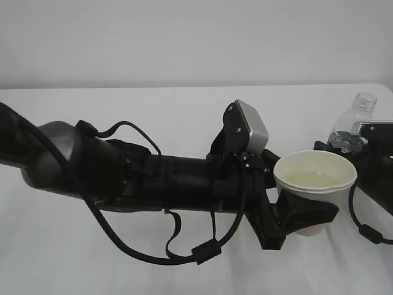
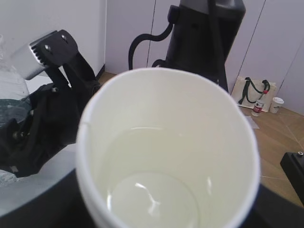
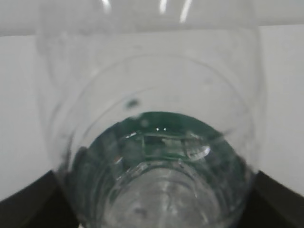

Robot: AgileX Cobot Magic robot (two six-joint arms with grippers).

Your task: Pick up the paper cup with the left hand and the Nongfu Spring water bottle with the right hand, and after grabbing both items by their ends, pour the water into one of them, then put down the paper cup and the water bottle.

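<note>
hidden: clear ribbed plastic bottle with green label [image 1: 351,128], lower half behind right gripper [image 1: 344,147]; jaw state can't tell.
left arm: stretched level, black gripper [image 1: 301,215] clamping white paper cup [image 1: 314,184], clear water [image 2: 152,190] inside.

White table [image 1: 184,104]; clear water bottle [image 1: 353,126] upright at far right edge

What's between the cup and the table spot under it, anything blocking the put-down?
Nothing visible. The paper cup, with water inside, sits upright in the left claw over bare white table. The bottle stands off to its right, apart.
</note>
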